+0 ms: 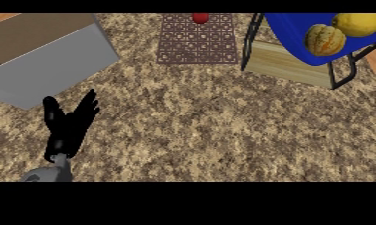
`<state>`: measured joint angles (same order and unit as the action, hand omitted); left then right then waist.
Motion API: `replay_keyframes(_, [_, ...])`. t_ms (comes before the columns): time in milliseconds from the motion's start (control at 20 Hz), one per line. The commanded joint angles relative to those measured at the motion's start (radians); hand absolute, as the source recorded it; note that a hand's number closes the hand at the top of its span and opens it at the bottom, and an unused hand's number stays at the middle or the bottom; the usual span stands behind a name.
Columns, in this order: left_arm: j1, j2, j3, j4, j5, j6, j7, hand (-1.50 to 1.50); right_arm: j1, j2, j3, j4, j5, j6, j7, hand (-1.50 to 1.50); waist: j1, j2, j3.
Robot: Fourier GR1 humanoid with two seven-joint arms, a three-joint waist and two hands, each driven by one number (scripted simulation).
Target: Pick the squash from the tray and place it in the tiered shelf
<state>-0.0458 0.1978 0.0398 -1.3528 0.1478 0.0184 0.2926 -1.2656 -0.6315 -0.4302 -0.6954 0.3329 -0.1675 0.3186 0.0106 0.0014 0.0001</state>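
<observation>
Speckled brown counter, brown lattice-patterned mat, blue tray — tan ribbed squash, black left hand.

Kitchen counter setup. Speckled brown granite-look counter fills the view. Patterned brown mat at 12 o'clock, like a trivet, with a small red fruit on its far edge. Black wire-frame shelf with a wooden board at 2 o'clock, holding a blue tray with a ribbed squash and a yellow fruit. Grey box with brown top at 10 o'clock.
</observation>
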Motion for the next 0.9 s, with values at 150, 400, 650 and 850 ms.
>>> replay_keyframes(150, [0.048, -0.021, -0.02, -0.067, -0.01, 0.014, 0.023, 0.0, 0.05, -0.106, -0.042, -0.026, 0.024, -0.121, 0.038, -1.5, -0.006, -0.004, 0.0])
replay_keyframes(400, [0.003, 0.001, 0.028, 0.006, 0.01, -0.008, -0.012, 0.0, 0.079, -0.212, -0.15, 0.003, -0.037, -0.155, 0.031, -1.5, -0.009, 0.001, 0.0])
replay_keyframes(650, [0.009, -0.012, 0.015, -0.006, -0.016, 0.017, 0.0, 0.0, 0.152, -0.35, -0.239, 0.018, -0.135, -0.022, 0.027, -1.5, -0.012, -0.001, 0.001])
replay_keyframes(850, [0.021, 0.016, 0.034, -0.004, 0.011, -0.035, -0.008, 0.0, 0.268, -0.405, -0.291, -0.024, -0.219, 0.107, 0.011, -1.5, -0.02, -0.004, 0.0])
